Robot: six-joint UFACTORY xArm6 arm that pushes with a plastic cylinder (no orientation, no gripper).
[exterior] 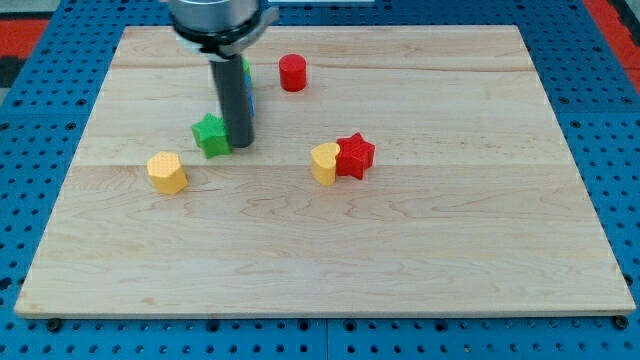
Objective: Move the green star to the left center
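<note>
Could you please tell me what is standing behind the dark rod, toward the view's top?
Slivers of a blue block and a green block show past the rod's right edge; the rod covers the rest. My tip sits against the green star.

Pale matt wooden board (420, 250), ridged plastic-looking green star (210, 135).

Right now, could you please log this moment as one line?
push underway | my tip against green star's right side | yellow block lower left of star | star short of left center
</note>
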